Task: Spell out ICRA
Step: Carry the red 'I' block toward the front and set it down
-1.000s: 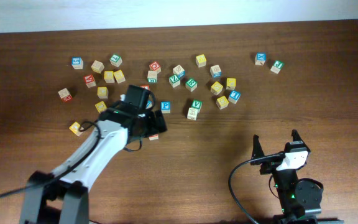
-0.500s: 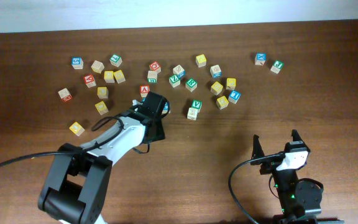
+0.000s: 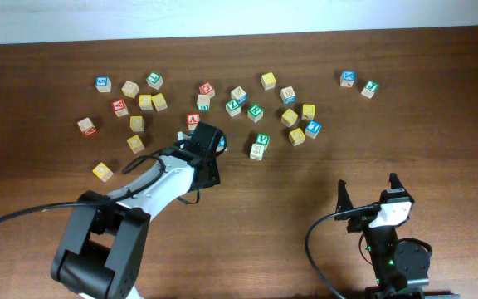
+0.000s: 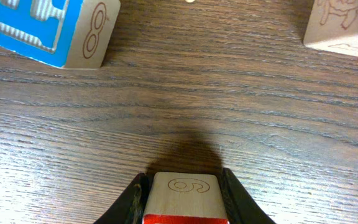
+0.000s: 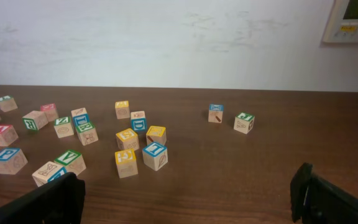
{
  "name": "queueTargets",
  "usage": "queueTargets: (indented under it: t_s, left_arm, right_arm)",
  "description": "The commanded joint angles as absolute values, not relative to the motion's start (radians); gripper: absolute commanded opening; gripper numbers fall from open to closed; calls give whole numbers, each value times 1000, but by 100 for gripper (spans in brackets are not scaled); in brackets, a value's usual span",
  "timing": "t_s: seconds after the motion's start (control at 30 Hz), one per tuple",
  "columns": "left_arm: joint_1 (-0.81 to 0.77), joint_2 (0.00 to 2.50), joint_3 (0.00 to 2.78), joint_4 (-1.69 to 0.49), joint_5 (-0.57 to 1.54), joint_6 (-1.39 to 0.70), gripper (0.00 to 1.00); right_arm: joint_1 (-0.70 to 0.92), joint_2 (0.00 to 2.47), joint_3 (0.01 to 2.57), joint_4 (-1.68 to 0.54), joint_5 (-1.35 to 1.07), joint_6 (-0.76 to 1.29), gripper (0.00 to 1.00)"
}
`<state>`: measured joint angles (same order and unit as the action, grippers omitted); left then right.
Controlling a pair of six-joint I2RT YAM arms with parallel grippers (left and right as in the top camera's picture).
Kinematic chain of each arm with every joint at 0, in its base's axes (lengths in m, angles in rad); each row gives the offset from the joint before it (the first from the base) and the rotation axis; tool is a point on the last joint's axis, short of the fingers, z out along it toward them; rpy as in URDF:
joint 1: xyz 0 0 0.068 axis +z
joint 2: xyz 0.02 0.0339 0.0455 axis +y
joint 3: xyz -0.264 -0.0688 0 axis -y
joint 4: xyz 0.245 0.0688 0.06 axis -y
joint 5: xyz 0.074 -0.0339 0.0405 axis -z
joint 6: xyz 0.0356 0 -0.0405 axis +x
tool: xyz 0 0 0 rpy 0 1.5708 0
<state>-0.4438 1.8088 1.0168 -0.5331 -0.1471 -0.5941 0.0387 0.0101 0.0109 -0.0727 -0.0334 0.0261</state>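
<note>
Pinching a small red-faced wooden cube (image 4: 182, 202), letter hidden, the left fingers (image 4: 132, 200) hug its sides on the dark wooden surface (image 4: 179, 93). The right fingers (image 5: 48, 200) hang spread. Judging this a pickup step, next comes lifting it toward bare surface.
</note>
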Motion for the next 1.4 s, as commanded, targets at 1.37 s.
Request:
queueTargets:
  t_s: [1.37]
  left_arm:
    - [-395, 1600, 1291, -1232, 4, -507, 16]
  right_arm:
    - [32, 3, 6, -78, -29, 33, 98]
